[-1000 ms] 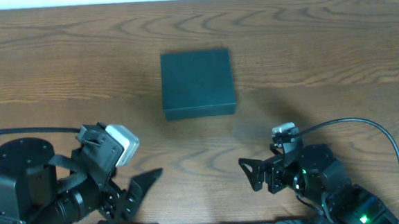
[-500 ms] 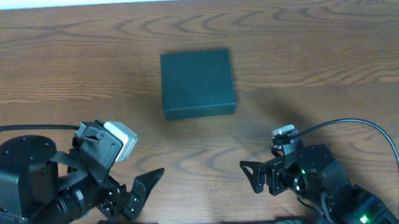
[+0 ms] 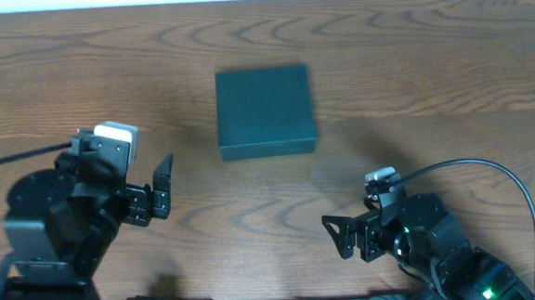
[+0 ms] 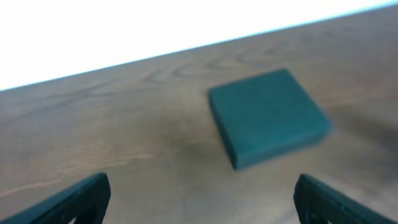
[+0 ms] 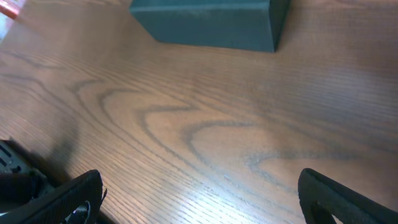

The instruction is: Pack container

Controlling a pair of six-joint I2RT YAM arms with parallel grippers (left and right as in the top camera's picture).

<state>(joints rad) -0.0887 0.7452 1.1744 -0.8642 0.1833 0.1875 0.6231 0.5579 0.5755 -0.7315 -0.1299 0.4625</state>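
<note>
The container (image 3: 265, 111) is a dark teal-green square box, lid shut, lying flat on the wooden table at centre back. It also shows in the left wrist view (image 4: 267, 116) and at the top of the right wrist view (image 5: 211, 22). My left gripper (image 3: 161, 186) is open and empty, left of and a little nearer than the container; its fingers show at the bottom of the left wrist view (image 4: 202, 199). My right gripper (image 3: 340, 237) is open and empty near the front edge, to the container's front right; its fingers frame bare wood in the right wrist view (image 5: 199, 196).
The wooden table (image 3: 430, 66) runs to a white strip along its far edge. Black cables trail from both arms, one looping at the right (image 3: 492, 169). No snack packets are in view.
My left arm has come down and swung toward the back and left, its gripper now pointing toward the container. The right arm and the container have not moved.
</note>
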